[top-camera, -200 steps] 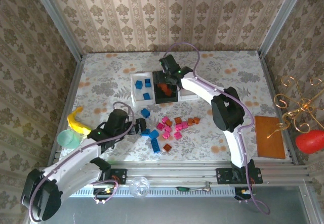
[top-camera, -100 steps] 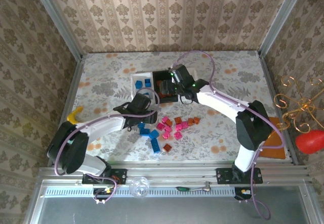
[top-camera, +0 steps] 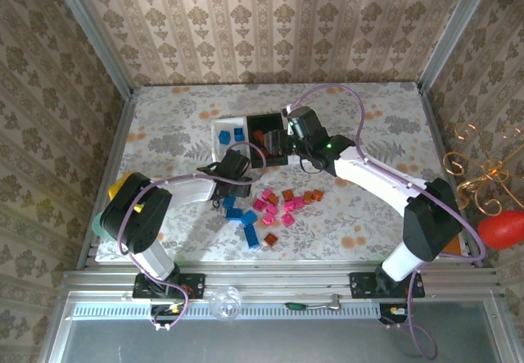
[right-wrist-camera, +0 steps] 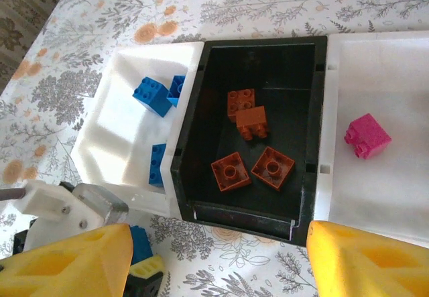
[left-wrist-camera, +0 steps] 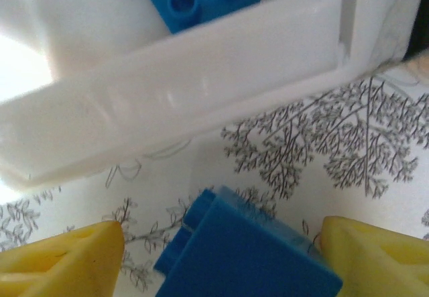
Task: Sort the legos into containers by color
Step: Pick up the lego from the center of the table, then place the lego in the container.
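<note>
**Floral table (top-camera: 368,215), sorting partly done**
Blue legos (right-wrist-camera: 151,96) sit in the left white tray (right-wrist-camera: 107,143), four orange-brown legos (right-wrist-camera: 230,171) in the black tray (right-wrist-camera: 288,82), and one pink lego (right-wrist-camera: 367,136) in the right white tray (right-wrist-camera: 402,196). Loose legos (top-camera: 274,207) lie unsorted nearby. The left gripper (left-wrist-camera: 221,257) is closing around a blue brick (left-wrist-camera: 255,263) beside its tray. The right gripper (right-wrist-camera: 218,260) gapes empty.

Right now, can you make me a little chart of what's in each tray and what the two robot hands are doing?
Left white plastic tray: three blue plastic bricks
Middle black plastic tray: four orange-brown plastic bricks
Right white plastic tray: one bright pink plastic brick
Left gripper: closing around a blue brick, just outside the left tray's wall
Right gripper: open, empty, above the trays
Flower-patterned table: loose pink, blue and orange-brown bricks, not yet sorted
</note>
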Controlling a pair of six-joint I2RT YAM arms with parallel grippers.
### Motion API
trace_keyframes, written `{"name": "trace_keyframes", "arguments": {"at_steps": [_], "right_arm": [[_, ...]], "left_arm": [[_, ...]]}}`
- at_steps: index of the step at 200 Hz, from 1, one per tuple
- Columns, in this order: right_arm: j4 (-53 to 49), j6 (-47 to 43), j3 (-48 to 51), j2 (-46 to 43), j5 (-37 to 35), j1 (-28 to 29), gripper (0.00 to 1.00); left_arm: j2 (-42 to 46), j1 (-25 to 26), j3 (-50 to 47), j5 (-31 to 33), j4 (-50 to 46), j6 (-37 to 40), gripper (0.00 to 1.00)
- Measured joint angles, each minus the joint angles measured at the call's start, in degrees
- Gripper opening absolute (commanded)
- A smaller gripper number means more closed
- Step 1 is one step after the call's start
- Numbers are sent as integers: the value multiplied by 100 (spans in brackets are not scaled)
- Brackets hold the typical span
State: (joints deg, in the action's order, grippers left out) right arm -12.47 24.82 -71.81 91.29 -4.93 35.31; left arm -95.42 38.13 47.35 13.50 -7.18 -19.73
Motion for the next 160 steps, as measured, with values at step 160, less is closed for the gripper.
{"name": "trace_keyframes", "arguments": {"at_steps": [160], "right_arm": [[59,92,330,-20,-68,-28,71]], "left_arm": [[1679,-37,-297,-363,15,-13,41]]}}
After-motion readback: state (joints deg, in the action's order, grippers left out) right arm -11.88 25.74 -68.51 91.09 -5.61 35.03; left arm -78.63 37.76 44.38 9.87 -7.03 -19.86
